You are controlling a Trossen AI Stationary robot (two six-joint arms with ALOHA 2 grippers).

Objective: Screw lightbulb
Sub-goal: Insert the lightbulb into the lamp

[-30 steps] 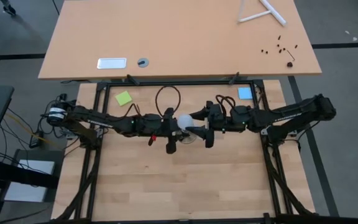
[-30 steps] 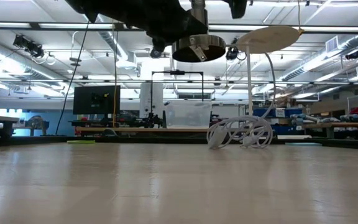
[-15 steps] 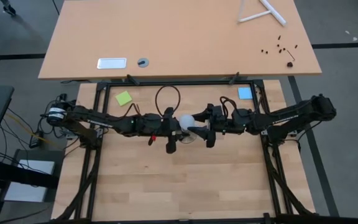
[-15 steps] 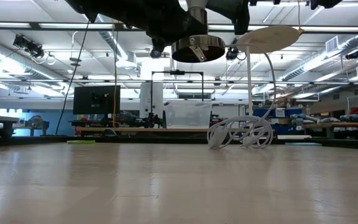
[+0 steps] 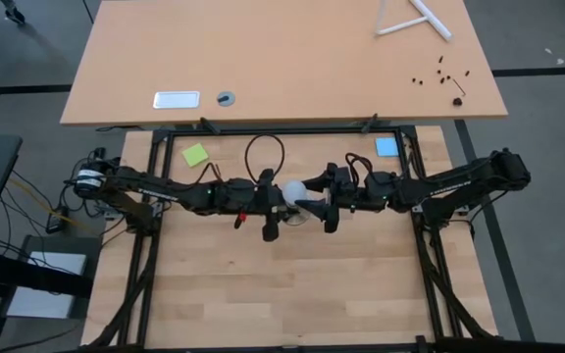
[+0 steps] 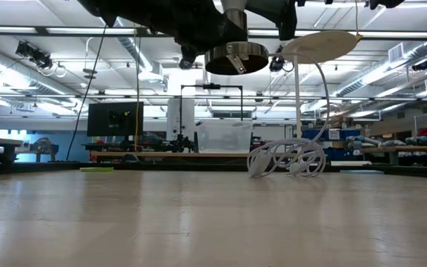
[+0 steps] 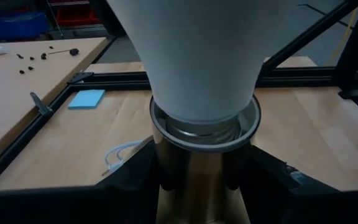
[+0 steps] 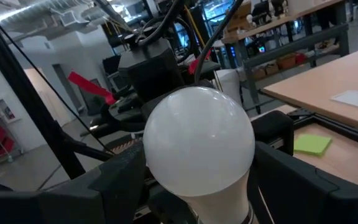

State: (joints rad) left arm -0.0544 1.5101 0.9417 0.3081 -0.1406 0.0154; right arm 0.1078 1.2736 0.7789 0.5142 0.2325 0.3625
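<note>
A light wooden table [image 5: 263,294] inside a black frame carries both arms, and a second, larger tan table [image 5: 282,59] stands behind it. The high view shows the two arms meeting at the middle of the table. The left gripper [image 5: 271,211] comes from the left and the right gripper [image 5: 327,206] from the right, and the lightbulb [image 5: 293,190] is a small white ball between them.

The low view shows what the high view does not: both arms hang well above the table top, and a round metal socket [image 6: 236,58] is seen from below. Behind it, a coiled white cord [image 6: 286,158] lies on the table.

The left wrist view looks closely at the socket [image 7: 205,134]. The white neck of the lightbulb [image 7: 204,56] enters the metal ring, and the left gripper's dark fingers [image 7: 135,174] pinch the socket from both sides. The screw end is hidden inside the ring.

In the right wrist view, the round top of the lightbulb [image 8: 197,143] fills the middle, and the right gripper's fingers [image 8: 120,171] stand on both sides of it, partly open around the glass. The exact contact is hard to make out. A green note [image 5: 195,154] and a blue note [image 5: 386,147] lie near the far edge.
</note>
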